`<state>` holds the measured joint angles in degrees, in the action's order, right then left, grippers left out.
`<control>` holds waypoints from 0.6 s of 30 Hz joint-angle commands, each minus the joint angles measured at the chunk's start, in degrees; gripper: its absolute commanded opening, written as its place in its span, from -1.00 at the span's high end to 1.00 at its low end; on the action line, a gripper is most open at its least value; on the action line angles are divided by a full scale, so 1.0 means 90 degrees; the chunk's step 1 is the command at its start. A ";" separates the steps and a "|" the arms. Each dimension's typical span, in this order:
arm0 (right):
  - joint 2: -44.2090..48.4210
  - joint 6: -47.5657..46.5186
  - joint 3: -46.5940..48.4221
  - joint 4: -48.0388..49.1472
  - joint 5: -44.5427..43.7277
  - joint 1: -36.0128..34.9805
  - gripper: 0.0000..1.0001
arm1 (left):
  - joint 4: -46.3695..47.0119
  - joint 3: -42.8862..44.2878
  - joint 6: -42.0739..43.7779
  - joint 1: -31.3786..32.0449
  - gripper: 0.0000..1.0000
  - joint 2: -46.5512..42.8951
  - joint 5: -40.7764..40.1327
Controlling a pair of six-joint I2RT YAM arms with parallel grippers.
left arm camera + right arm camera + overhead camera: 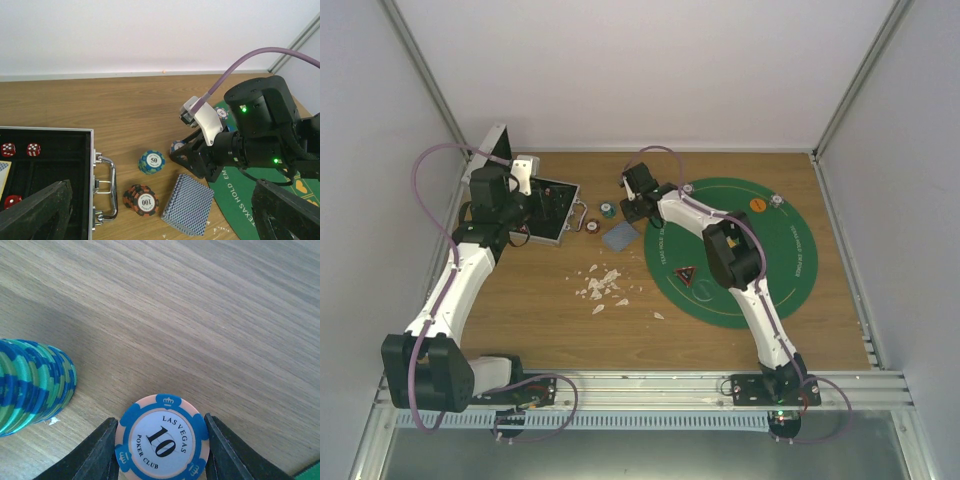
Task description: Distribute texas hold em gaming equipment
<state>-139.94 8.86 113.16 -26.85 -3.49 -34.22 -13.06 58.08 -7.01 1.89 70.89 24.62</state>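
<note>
the right gripper (162, 455) is clenched on a round pink and blue poker chip (162, 442) marked 10. both black fingers (97, 452) press on its rim. the chip is face up, low at the brown wooden table (200, 315); i cannot tell if it touches the wood. to the left of this gripper, near but apart, stands a stack of blue and green chips (32, 385).

the left gripper (160, 220) hangs released, its jaws wide apart. in front of it lie a grey-blue patterned deck of cards (187, 204) and an orange and black chip stack (141, 199), just beside each other. at its left is an open silver metal case (91, 175) with red dice (33, 149) inside.

to the right of the right gripper, on the round green felt mat (790, 260), rest an orange button (757, 204) and a red-black triangular token (686, 276).
</note>
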 commanded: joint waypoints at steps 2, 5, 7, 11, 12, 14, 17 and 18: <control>0.0500 0.0054 0.0066 -0.0046 -0.0121 -0.0027 0.38 | 0.0281 0.0060 -0.0017 0.0044 -0.96 -0.0031 0.0026; 0.0611 0.0050 0.0023 -0.0009 -0.0116 -0.0031 0.38 | 0.0280 0.0059 -0.0015 0.0041 -0.96 -0.0030 0.0026; 0.0671 0.0057 -0.0009 -0.0011 -0.0102 -0.0026 0.38 | 0.0279 0.0060 -0.0013 0.0044 -0.96 -0.0028 0.0034; 0.0961 0.0114 -0.0440 0.0197 -0.0103 -0.0027 0.38 | 0.0281 0.0060 -0.0018 0.0044 -0.96 -0.0017 0.0041; 0.1084 0.0134 -0.0607 0.0282 -0.0113 -0.0034 0.38 | 0.0288 0.0060 -0.0021 0.0044 -0.96 -0.0016 0.0044; 0.1408 0.0164 -0.0967 0.0398 -0.0150 -0.0026 0.38 | 0.0292 0.0059 -0.0021 0.0044 -0.96 -0.0016 0.0050; 0.1956 0.0182 -0.1733 0.0672 -0.0211 -0.0027 0.38 | 0.0289 0.0058 -0.0017 0.0044 -0.96 -0.0021 0.0050; 0.2158 0.0186 -0.2032 0.0767 -0.0248 -0.0031 0.38 | 0.0291 0.0055 -0.0014 0.0044 -0.96 -0.0025 0.0050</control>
<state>-127.83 9.54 101.03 -24.49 -4.19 -34.22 -13.06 58.08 -7.01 1.89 70.89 24.62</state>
